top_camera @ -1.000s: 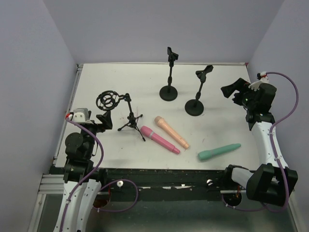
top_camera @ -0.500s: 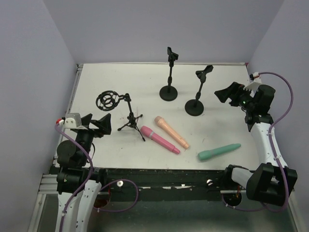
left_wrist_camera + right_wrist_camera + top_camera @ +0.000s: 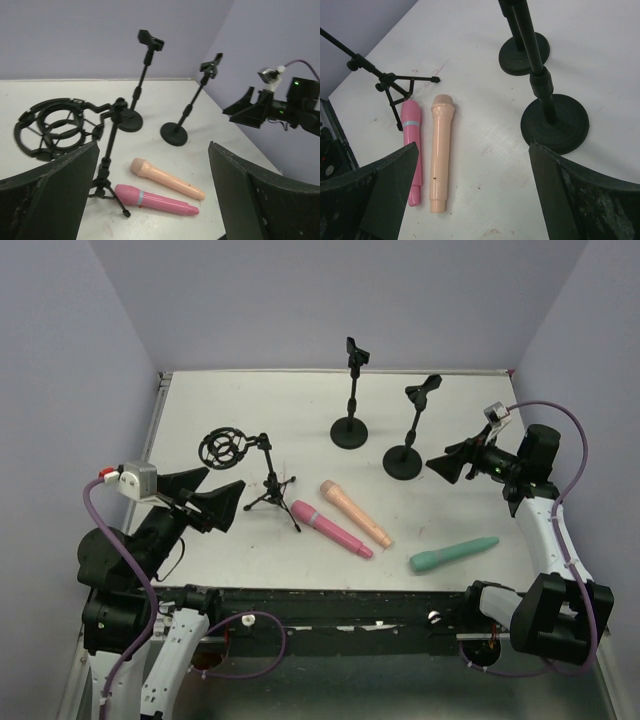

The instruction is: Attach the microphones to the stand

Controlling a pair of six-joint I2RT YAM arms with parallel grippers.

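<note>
Microphones, three of them, lie flat on the white table (image 3: 250,400), near its front edge. We see the pink microphone (image 3: 330,529) and the peach microphone (image 3: 355,513) side by side and almost parallel. Their long axes run diagonally, rounded heads toward the back left and thin tails toward the front right. The pink head sits just beside a foot of the tripod stand (image 3: 270,483), which carries a round ring mount (image 3: 222,448) on its left. The teal microphone (image 3: 452,555) lies apart from the other two, further right. Its head points front left and its tail back right, on a shallower slant.

Two round-base stands are upright behind them: the back stand (image 3: 351,390) with its clip straight up, and the right stand (image 3: 410,435) leaning a little. No microphone touches any stand.

Our left gripper (image 3: 215,490) hangs over the front left of the table with its jaws wide apart on nothing, facing the tripod stand. Our right gripper (image 3: 445,460) is near the right stand's base, pointing left, jaws also spread and holding nothing.
</note>
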